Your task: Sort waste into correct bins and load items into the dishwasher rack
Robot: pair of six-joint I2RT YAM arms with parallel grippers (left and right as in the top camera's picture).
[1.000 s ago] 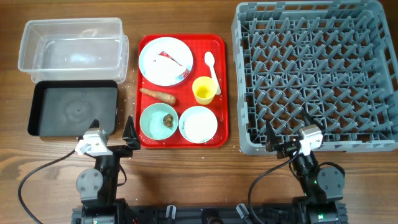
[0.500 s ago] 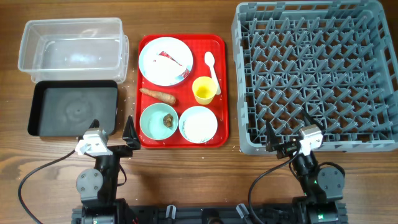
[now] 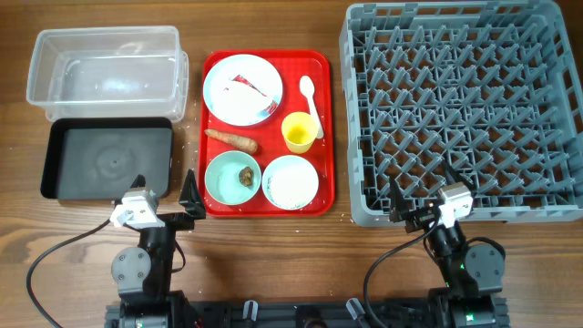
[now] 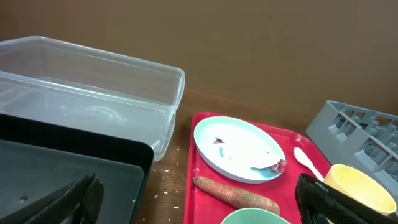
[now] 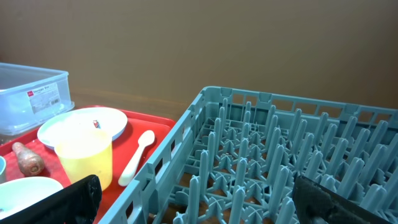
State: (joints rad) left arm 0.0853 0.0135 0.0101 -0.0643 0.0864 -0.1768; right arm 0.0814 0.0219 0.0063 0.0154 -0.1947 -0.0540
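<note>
A pale blue plate [image 3: 240,88] with white-and-red wrapper scraps [image 3: 248,84] lies at the back of the red tray [image 3: 215,64]. A carrot piece [image 3: 230,139], a yellow cup [image 3: 299,131], a white spoon [image 3: 310,98], a mint bowl [image 3: 232,176] holding a brown lump [image 3: 246,176], and a white bowl [image 3: 291,181] are also on it. The clear tub [image 3: 105,71] and black tub [image 3: 105,159] stand left; the grey rack [image 3: 465,109] stands right. My left gripper [image 3: 164,208] is open by the tray's front left corner. My right gripper [image 3: 424,211] is open at the rack's front edge. Both are empty.
Loose rice grains [image 4: 177,186] lie on the wood between the black tub and the red tray. The wooden table's front strip holds only my two arm bases and their cables.
</note>
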